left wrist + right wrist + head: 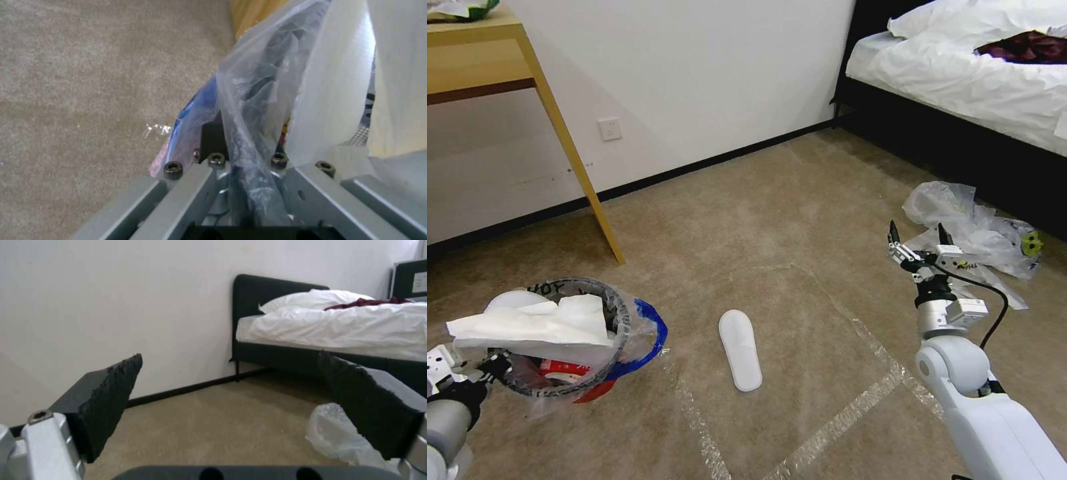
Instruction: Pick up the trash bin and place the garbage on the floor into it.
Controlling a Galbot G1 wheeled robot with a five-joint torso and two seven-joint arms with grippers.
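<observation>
Bin carried low on our left, right arm free for the litter.

Our left gripper (490, 367) is clamped on the rim of the small round dark grey bin with its clear liner (570, 347), keeping it beside the flat white slipper (740, 350) on the beige taped carpet (800, 200). Our right gripper (917, 237) hangs wide open and empty, near the crumpled clear plastic bags (967, 223) far right, ready to collect them.
</observation>
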